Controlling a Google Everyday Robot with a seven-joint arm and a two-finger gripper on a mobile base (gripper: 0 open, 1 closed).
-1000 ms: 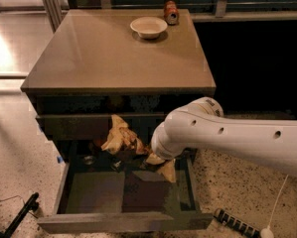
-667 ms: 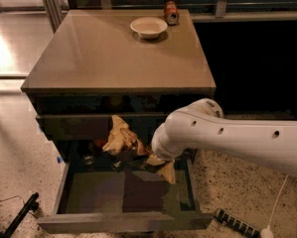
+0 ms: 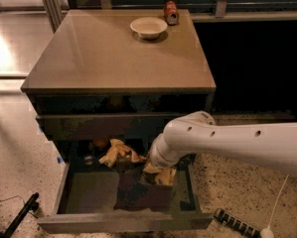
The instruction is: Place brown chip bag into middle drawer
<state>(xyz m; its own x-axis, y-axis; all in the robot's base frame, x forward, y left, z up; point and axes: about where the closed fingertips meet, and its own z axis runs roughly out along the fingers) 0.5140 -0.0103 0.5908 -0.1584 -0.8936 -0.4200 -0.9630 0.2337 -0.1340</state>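
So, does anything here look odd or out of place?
Only the chip bag: it is crumpled and bunched at the claw, low inside the open drawer. Nothing looks spilled or broken; the bowl and can sit on the cabinet top.

This is looking like an office break area or a test lab (which one is unclear). A speckled terrazzo floor [image 3: 19,182] is spreading at 3 and 9 o'clock around a drawer cabinet [image 3: 113,63]. A white bowl [image 3: 148,27] and a can [image 3: 171,12] are sitting at 12 o'clock. The gripper [image 3: 155,166] is hanging over the open middle drawer [image 3: 88,195] at 6 o'clock.
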